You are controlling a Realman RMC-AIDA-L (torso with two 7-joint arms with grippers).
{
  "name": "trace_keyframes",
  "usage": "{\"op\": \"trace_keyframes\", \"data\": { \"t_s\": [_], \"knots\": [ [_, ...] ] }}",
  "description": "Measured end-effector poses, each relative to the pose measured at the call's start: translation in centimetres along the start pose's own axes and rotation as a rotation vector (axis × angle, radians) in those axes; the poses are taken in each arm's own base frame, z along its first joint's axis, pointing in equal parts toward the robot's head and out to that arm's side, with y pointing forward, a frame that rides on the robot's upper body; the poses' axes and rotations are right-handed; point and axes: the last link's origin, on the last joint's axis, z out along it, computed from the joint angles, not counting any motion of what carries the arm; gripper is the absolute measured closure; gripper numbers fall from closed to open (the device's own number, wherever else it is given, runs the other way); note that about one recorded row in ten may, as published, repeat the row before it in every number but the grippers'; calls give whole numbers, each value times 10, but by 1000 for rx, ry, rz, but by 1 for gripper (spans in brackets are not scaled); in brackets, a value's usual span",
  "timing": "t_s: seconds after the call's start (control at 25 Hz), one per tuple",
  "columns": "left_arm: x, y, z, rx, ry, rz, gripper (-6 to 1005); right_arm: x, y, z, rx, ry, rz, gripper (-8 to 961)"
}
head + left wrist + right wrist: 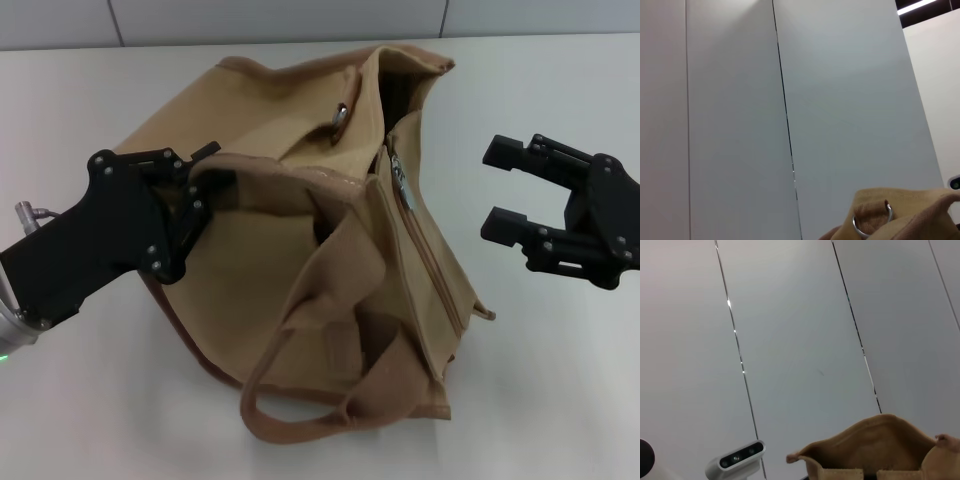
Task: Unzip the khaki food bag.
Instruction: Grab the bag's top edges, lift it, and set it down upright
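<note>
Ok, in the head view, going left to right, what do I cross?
Left gripper at the bag's side → khaki food bag → silver snap → zipper pull → bare table → right gripper, open and clear of the bag.

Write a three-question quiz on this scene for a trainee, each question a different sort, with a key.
1. True or false: the right gripper is clamped on the zipper pull.
2. Multiple choice: the left gripper is (A) raised clear of the table, (B) at the left side of the khaki food bag, pressed into the fabric, (C) holding a webbing handle.
3. Fill in: the right gripper's jaws stand ____.

Key:
1. False; it sits apart from the bag, to its right, with table showing between.
2. B
3. open
</note>
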Motion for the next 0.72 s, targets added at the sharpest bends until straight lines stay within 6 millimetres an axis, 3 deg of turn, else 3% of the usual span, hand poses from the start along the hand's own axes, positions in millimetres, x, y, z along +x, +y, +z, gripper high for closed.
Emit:
{"op": "trace_keyframes", "data": {
  "t_s": [0.32, 0.72],
  "knots": [
    [0, 0, 2, -5, 2, -2, 941, 4, -2, 9, -17, 8, 18, 130],
    [-1, 1, 7, -27, 1, -7, 941, 22, -3, 35, -72, 78, 32, 133]
  ]
}}
